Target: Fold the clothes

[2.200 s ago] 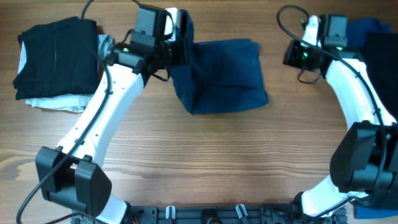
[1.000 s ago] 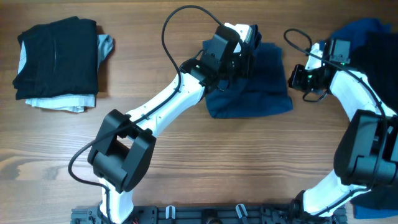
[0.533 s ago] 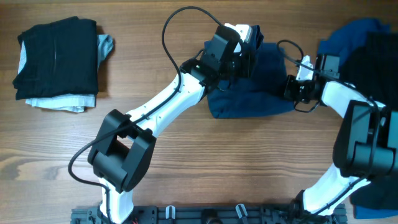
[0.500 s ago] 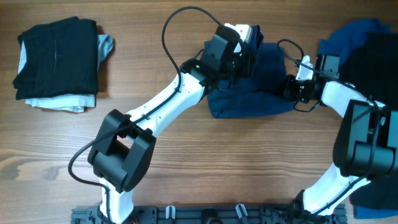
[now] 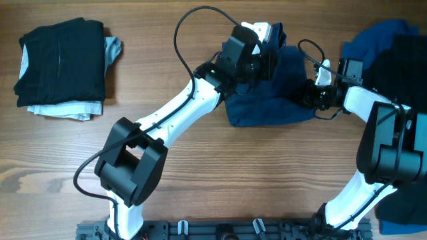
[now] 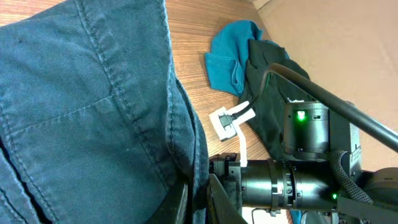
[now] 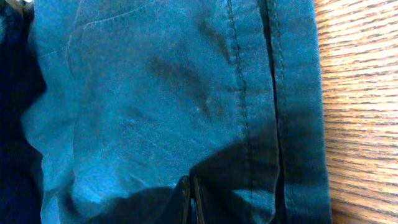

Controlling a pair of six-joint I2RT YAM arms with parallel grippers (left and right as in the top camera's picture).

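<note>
Right gripper [image 7: 191, 199] slid onto the shorts [image 5: 267, 100].
Limp denim, take seams: left gripper [image 6: 196, 199] pinches one; right's shut, perhaps gripping too.

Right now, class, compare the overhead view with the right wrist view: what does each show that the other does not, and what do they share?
Only the overhead view shows the folded black stack at the left of the wooden table, the heap of unfolded clothes at its right edge, and the whole left arm. Only the right wrist view shows the double-stitched seam close up and the right gripper with its tips pressed together. Both show the dark blue shorts lying on the table.
</note>
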